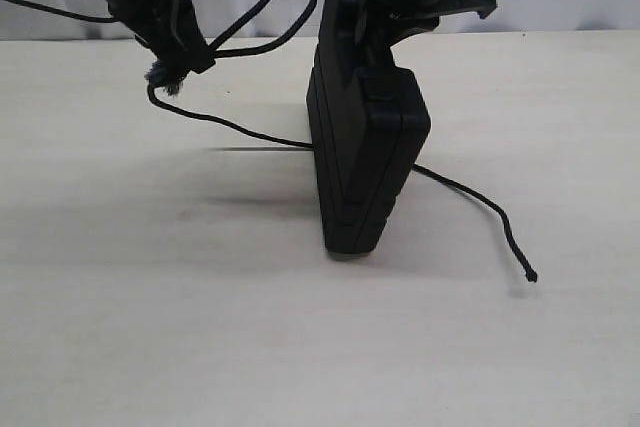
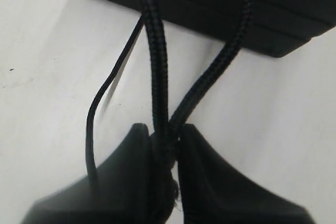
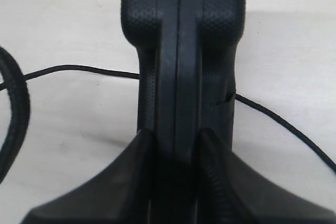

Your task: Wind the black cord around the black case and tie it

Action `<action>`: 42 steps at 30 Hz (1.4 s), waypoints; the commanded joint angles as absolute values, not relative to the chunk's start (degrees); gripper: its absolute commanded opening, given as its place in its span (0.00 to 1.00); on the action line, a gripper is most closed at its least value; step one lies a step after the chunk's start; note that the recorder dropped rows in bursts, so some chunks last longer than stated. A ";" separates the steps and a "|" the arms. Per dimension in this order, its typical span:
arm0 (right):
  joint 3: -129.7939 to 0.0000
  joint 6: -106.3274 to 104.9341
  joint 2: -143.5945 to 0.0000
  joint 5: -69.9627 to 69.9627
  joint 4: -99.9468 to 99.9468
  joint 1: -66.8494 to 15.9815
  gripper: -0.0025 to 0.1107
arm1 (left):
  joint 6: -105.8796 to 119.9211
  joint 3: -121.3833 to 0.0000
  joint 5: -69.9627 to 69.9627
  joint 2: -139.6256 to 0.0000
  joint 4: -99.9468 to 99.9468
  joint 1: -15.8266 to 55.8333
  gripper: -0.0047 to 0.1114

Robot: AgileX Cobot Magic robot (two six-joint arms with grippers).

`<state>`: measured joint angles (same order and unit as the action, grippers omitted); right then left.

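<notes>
Left gripper (image 2: 167,135) pinches black cord (image 2: 157,66) loop just left of upright black case (image 1: 365,167), which right gripper (image 3: 176,139) clamps from above.

The black case (image 1: 365,147) is noted as matt plastic, stippled beside its smooth centre seam. The black cord (image 2: 157,61) is seen as coarse braided fibre. The table (image 1: 200,327) is recorded pale and matt.

Our left claw (image 2: 164,129) slants down from above, fingers pinched on the black cord (image 2: 156,56) between them; our right claw (image 3: 176,135) slants down too, fingers clamping the black case (image 3: 178,51).
</notes>
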<state>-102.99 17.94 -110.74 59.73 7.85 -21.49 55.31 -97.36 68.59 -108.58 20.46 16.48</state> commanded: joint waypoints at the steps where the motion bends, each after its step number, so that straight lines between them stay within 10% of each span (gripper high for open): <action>1: -103.25 17.43 -110.14 59.79 8.34 -21.43 0.06 | 57.27 -98.00 67.18 -110.13 15.39 18.15 0.04; 42: -103.25 17.43 -110.14 59.79 8.34 -21.43 0.06 | 57.29 -101.34 68.67 -113.59 22.15 26.73 0.04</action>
